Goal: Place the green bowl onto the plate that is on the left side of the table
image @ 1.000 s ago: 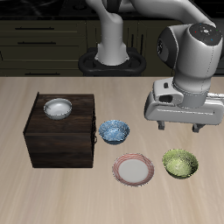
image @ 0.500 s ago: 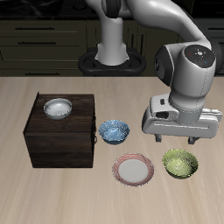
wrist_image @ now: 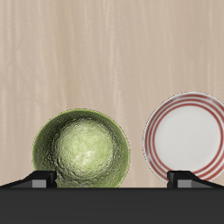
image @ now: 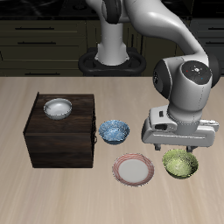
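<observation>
While my tool hangs just above the green bowl, fingers spread and holding nothing, I judge this the approach before the grasp. The bowl rests on the counter, just beside the red-rimmed plate; I see only that one plate. Next I need to descend so one finger clears the rim inside and one outside, then close. Pale wood grain covers the counter; a dark wooden box carries a white bowl, a blue patterned bowl sits beside it, and dark cabinets stand behind.

Probably a kitchen: dark cabinets behind a wooden table.
</observation>
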You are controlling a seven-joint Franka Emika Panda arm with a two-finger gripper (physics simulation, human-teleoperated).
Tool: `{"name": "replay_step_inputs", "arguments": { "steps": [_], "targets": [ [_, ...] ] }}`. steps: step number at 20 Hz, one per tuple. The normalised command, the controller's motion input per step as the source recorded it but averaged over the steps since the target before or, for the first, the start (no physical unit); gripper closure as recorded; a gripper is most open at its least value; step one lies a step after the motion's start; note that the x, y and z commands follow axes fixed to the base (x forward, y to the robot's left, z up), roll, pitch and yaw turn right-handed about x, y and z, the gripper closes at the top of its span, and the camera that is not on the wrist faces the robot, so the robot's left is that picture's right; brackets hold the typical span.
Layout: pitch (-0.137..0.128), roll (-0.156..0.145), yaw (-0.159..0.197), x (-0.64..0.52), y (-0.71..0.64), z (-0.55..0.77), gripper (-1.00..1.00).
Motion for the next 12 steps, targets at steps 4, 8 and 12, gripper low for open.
{"name": "replay_step_inputs", "arguments": {
  "steps": [4, 8, 12],
  "targets": [
    [0.01, 0.008, 0.02, 0.0, 0.05, -0.21, -1.0],
    [0.038, -0.009, -0.004, 0.05, -0.06, -0.24, -1.0],
    [0.034, -0.02, 0.001, 0.06, -0.08, -0.3, -1.0]
  ]
}}
